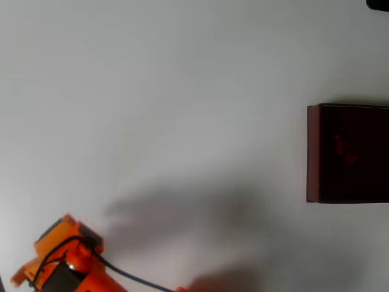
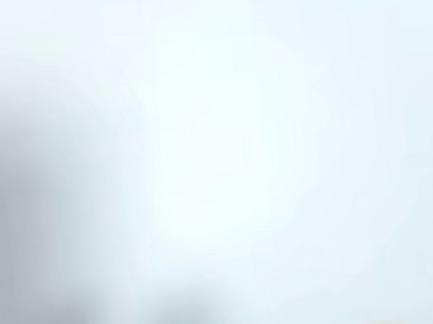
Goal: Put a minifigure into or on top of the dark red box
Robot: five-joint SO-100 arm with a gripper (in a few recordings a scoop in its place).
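Tiny red toy minifigure (image 1: 344,150) lies faintly visible inside large maroon-walled dark red box (image 1: 313,152) at right tabletop (image 1: 182,91) edge. Orange arm (image 1: 64,258) far off, lower left. Gripper state unclear. Task looks complete.

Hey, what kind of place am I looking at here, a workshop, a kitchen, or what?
Probably a bare tabletop set up for robot trials, not a kitchen. The overhead view shows a plain white table, an orange robot arm with a cable at the lower left, and a dark red box at the right edge with a faint red shape inside.
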